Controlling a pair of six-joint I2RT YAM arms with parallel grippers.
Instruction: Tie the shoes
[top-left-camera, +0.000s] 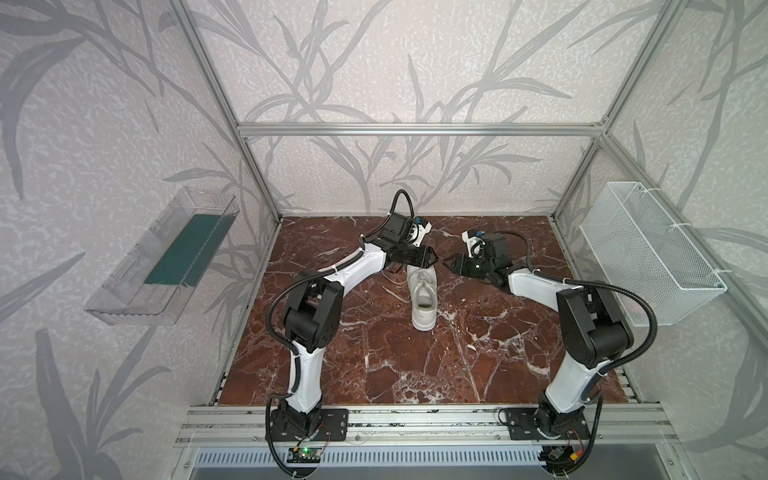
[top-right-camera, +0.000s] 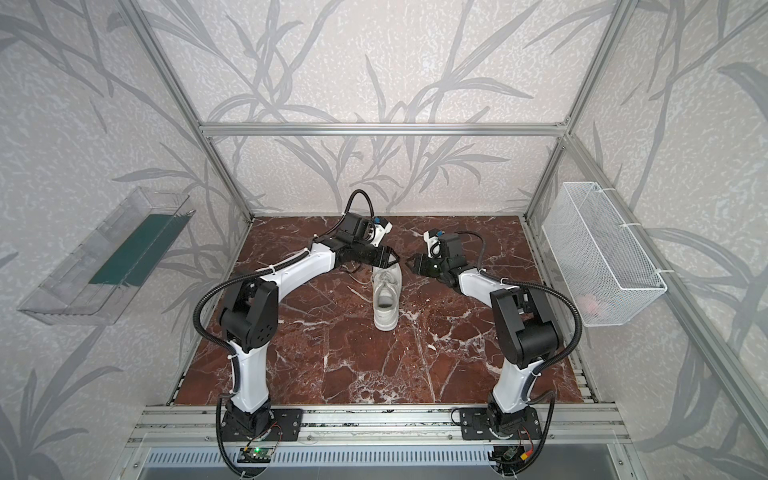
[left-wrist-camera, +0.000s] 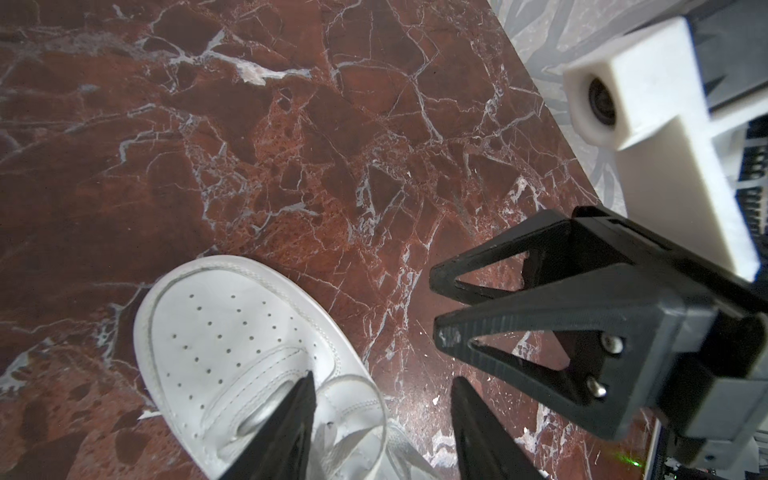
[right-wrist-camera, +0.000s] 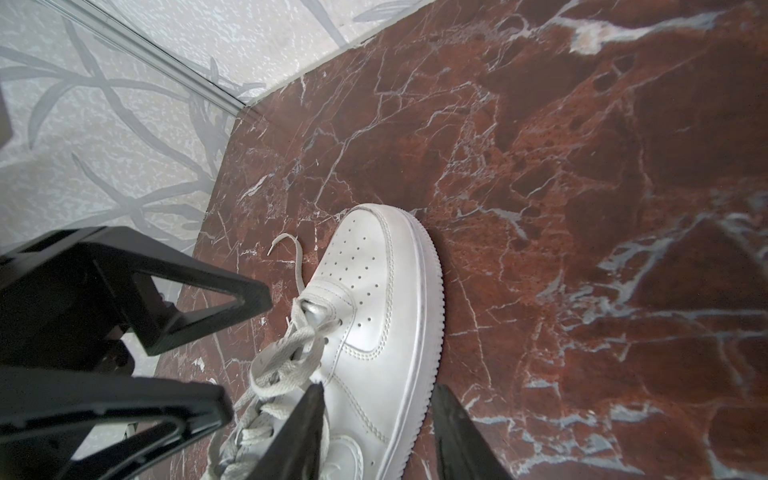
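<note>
A white low-top sneaker (top-left-camera: 424, 309) (top-right-camera: 386, 311) stands on the red marble table, toe toward the back wall. Its flat white laces (right-wrist-camera: 282, 357) are bunched loosely over the tongue. One free end (right-wrist-camera: 291, 249) curls onto the table beside the toe, and more lace trails left of the shoe (top-left-camera: 392, 276). My left gripper (top-left-camera: 434, 258) (left-wrist-camera: 383, 378) hovers open over the toe end, with a lace loop (left-wrist-camera: 374, 388) lying slack between its fingers. My right gripper (top-left-camera: 447, 263) (right-wrist-camera: 379, 387) faces it tip to tip. It is open over the shoe's side and holds nothing.
A white wire basket (top-left-camera: 648, 253) hangs on the right frame post. A clear plastic tray (top-left-camera: 166, 257) with a green base is on the left wall. The back wall and aluminium frame (top-left-camera: 415, 129) stand close behind the shoe.
</note>
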